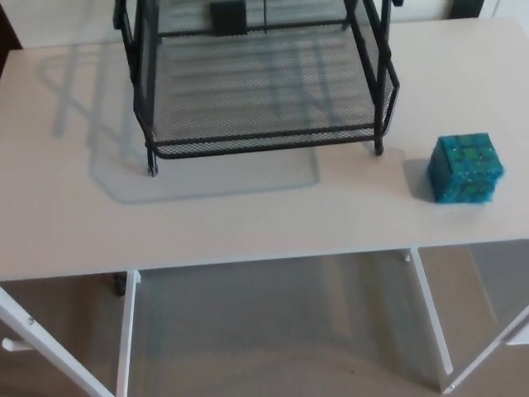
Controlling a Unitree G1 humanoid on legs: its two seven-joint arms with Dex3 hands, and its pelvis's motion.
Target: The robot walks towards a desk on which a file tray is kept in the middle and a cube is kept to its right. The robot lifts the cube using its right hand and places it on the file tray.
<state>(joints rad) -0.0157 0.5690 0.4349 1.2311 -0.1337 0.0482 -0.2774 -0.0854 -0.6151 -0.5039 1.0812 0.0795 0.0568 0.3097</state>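
Head view: a pale white tabletop (248, 223) fills the frame, with a black wire-mesh file tray (264, 142) standing in the middle toward the back and a small teal cube with a mottled blue-green pattern (465, 169) sitting to its right, apart from the tray and near the picture's right margin. The cube rests flat, set back from the tabletop's front edge. Neither robot hand shows, so I cannot tell whether the fingers are apart or together. White desk legs (126, 331) and beige floor (273, 339) are visible below the front edge, which suggests the robot is not yet close enough to start reaching. The step in hand looks like the walk up to the desk; nothing is lifted yet. To do the reach well: bring the right robot hand in from the right with the fingers spread, settle the thumb on one face and the two fingers on the opposite face, and close squarely so the cube does not twist. Lift straight up before moving left. The tray's right-front post (379, 124) and raised front rim stand in the path, so clear them, then lower onto the open mesh floor, not the rim. An upper tier appears to sit above, cropped at the top, so headroom may be tight.
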